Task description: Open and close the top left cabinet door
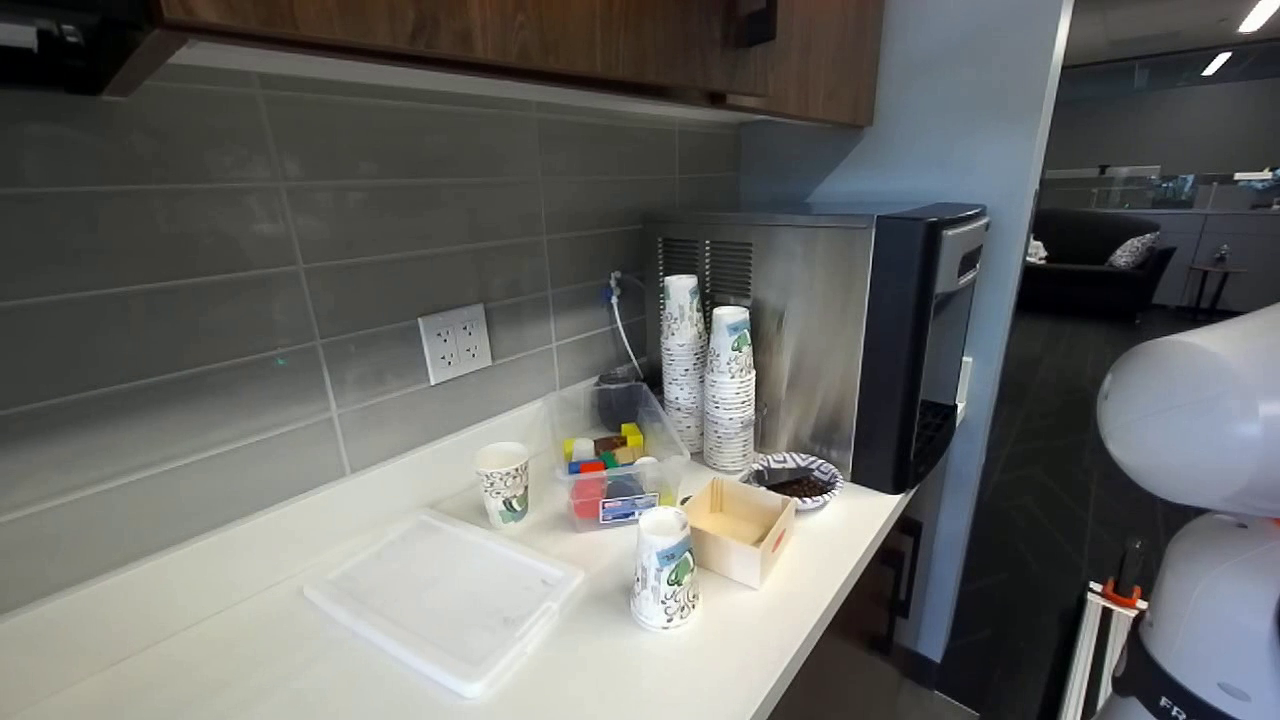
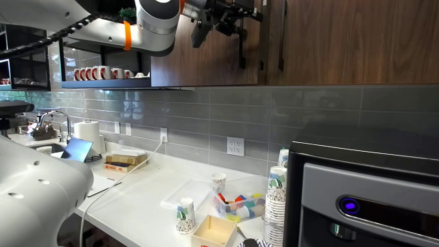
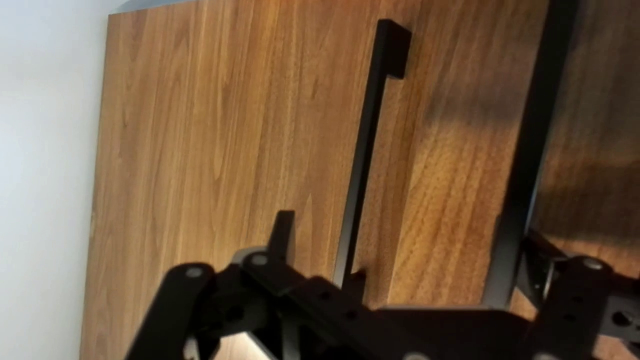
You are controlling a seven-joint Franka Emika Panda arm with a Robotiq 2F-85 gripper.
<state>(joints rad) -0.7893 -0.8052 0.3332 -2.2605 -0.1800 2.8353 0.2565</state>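
The brown wood left cabinet door [image 2: 205, 65] has a vertical black handle [image 2: 241, 55]. A dark strip shows along its right edge; it may stand slightly ajar, but I cannot tell how far. My gripper [image 2: 242, 24] is at the upper part of this handle. In the wrist view, which looks upside down, the fingers [image 3: 407, 235] are spread wide. The left door's handle [image 3: 525, 150] runs between them, close to the right finger; I cannot tell whether they touch. In an exterior view the door's underside [image 1: 450, 30] shows, but the gripper is out of view.
The right cabinet door [image 2: 349, 41] has its own handle [image 2: 282, 37], which passes beside the left finger in the wrist view [image 3: 367, 125]. Below are an ice machine [image 1: 800, 340], stacked paper cups [image 1: 730, 400], a bin of blocks [image 1: 610, 470] and a wooden box [image 1: 740, 530].
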